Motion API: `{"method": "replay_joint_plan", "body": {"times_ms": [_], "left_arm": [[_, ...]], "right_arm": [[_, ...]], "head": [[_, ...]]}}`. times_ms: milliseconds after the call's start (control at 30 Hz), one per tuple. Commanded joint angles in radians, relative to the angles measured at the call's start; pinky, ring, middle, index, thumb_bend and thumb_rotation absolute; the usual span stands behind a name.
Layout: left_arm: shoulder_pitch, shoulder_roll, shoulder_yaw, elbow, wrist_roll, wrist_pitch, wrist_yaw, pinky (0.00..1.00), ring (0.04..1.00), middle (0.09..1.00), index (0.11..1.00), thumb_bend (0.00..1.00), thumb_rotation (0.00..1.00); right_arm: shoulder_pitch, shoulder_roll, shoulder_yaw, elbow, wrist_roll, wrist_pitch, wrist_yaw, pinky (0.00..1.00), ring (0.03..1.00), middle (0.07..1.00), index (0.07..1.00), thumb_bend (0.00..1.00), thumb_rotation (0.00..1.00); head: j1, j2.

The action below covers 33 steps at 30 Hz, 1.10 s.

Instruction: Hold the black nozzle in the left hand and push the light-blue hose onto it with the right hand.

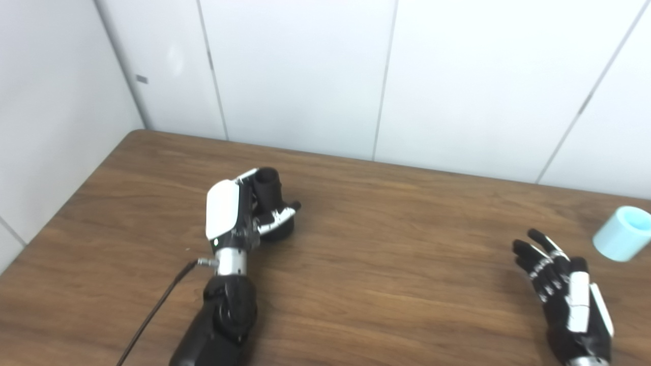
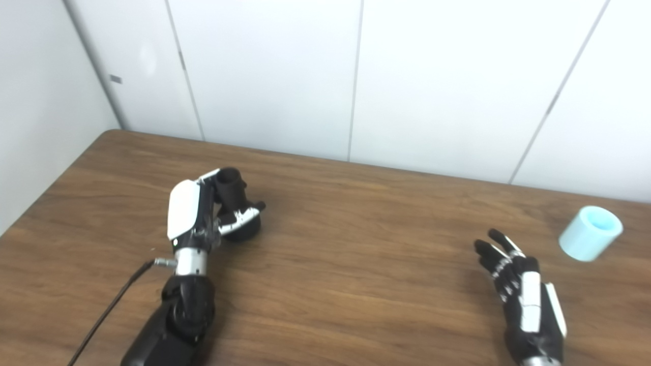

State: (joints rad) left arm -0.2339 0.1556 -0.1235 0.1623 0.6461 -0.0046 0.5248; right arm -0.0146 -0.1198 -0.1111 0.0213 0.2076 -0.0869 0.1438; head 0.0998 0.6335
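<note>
The black nozzle (image 1: 269, 195) is held upright just above the wooden table (image 1: 386, 264) left of centre, its open top showing. My left hand (image 1: 235, 209) is wrapped around it, thumb across the front, base just off the table. The light-blue hose (image 1: 623, 233), a short wide tube, stands upright on the table at the far right. My right hand (image 1: 564, 287) is open near the front right, fingers spread and pointing to the left of the hose, a short gap below and left of it. In the right eye view the hose (image 2: 590, 233) and the right hand (image 2: 524, 295) are likewise apart.
White wall panels (image 1: 305, 76) rise behind the table's far edge and along its left side. A black cable (image 1: 157, 305) runs from my left wrist to the bottom edge. Bare wood lies between the two hands.
</note>
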Motion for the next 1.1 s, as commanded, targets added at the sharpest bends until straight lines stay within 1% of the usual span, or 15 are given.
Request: {"method": "replay_joint_plan", "body": {"times_ms": [0, 133, 200, 267, 367, 433, 533, 600, 700, 833, 933, 1067], "left_arm": [[0.034, -0.028, -0.029, -0.017, 0.029, 0.008, -0.011, 0.46, 0.479, 0.478, 0.490, 0.51, 0.00], [0.060, -0.058, -0.052, -0.062, 0.037, 0.024, -0.051, 0.46, 0.479, 0.481, 0.488, 0.51, 0.00], [0.072, -0.074, -0.070, -0.079, 0.048, 0.027, -0.065, 0.46, 0.476, 0.475, 0.493, 0.51, 0.00], [0.084, -0.084, -0.092, -0.093, 0.062, 0.028, -0.079, 0.44, 0.470, 0.466, 0.499, 0.51, 0.00], [0.101, -0.099, -0.125, -0.110, 0.082, 0.032, -0.095, 0.44, 0.469, 0.461, 0.502, 0.51, 0.00], [0.111, -0.108, -0.140, -0.118, 0.091, 0.027, -0.098, 0.43, 0.468, 0.463, 0.501, 0.51, 0.00], [0.128, -0.127, -0.163, -0.133, 0.109, 0.025, -0.097, 0.43, 0.460, 0.461, 0.505, 0.51, 0.00], [0.143, -0.139, -0.178, -0.147, 0.117, 0.028, -0.107, 0.43, 0.460, 0.461, 0.504, 0.51, 0.00], [0.166, -0.151, -0.206, -0.164, 0.134, 0.031, -0.124, 0.43, 0.468, 0.462, 0.503, 0.51, 0.00], [0.187, -0.163, -0.226, -0.169, 0.139, 0.023, -0.128, 0.44, 0.475, 0.457, 0.505, 0.51, 0.00], [0.199, -0.171, -0.237, -0.173, 0.139, 0.016, -0.134, 0.44, 0.477, 0.455, 0.504, 0.50, 0.00], [0.212, -0.172, -0.254, -0.186, 0.136, 0.009, -0.155, 0.42, 0.462, 0.453, 0.507, 0.51, 0.00]], "right_arm": [[0.043, 0.039, 0.020, 0.038, -0.008, -0.009, -0.011, 0.84, 0.815, 0.756, 0.814, 0.48, 1.00], [0.042, 0.064, 0.028, -0.004, -0.028, 0.013, -0.035, 0.82, 0.799, 0.749, 0.803, 0.51, 1.00], [0.042, 0.067, 0.034, -0.036, -0.039, 0.021, -0.040, 0.80, 0.793, 0.754, 0.807, 0.51, 1.00], [0.042, 0.072, 0.033, -0.071, -0.043, 0.045, -0.051, 0.78, 0.796, 0.760, 0.814, 0.52, 1.00], [0.044, 0.076, 0.021, -0.127, -0.021, 0.092, -0.059, 0.81, 0.825, 0.773, 0.821, 0.54, 0.93], [0.045, 0.071, 0.016, -0.161, -0.025, 0.106, -0.060, 0.82, 0.832, 0.769, 0.810, 0.52, 0.89], [0.050, 0.051, 0.004, -0.223, -0.028, 0.143, -0.064, 0.79, 0.826, 0.780, 0.809, 0.49, 0.85], [0.054, 0.042, -0.008, -0.259, -0.020, 0.167, -0.067, 0.78, 0.825, 0.788, 0.812, 0.51, 0.84], [0.057, 0.023, -0.018, -0.297, -0.029, 0.167, -0.070, 0.76, 0.801, 0.771, 0.801, 0.51, 0.83], [0.062, 0.003, -0.019, -0.318, -0.027, 0.161, -0.062, 0.78, 0.813, 0.776, 0.817, 0.50, 0.84], [0.066, -0.008, -0.014, -0.333, -0.033, 0.161, -0.057, 0.78, 0.814, 0.773, 0.821, 0.50, 0.84], [0.066, 0.000, -0.009, -0.350, -0.051, 0.177, -0.073, 0.80, 0.813, 0.765, 0.808, 0.48, 0.85]], "head": [[-0.006, 0.002], [-0.044, 0.014], [-0.047, 0.022], [-0.047, 0.028], [-0.056, 0.038], [-0.065, 0.044], [-0.083, 0.056], [-0.093, 0.061], [-0.107, 0.072], [-0.125, 0.084], [-0.116, 0.080], [-0.123, 0.084]]}}
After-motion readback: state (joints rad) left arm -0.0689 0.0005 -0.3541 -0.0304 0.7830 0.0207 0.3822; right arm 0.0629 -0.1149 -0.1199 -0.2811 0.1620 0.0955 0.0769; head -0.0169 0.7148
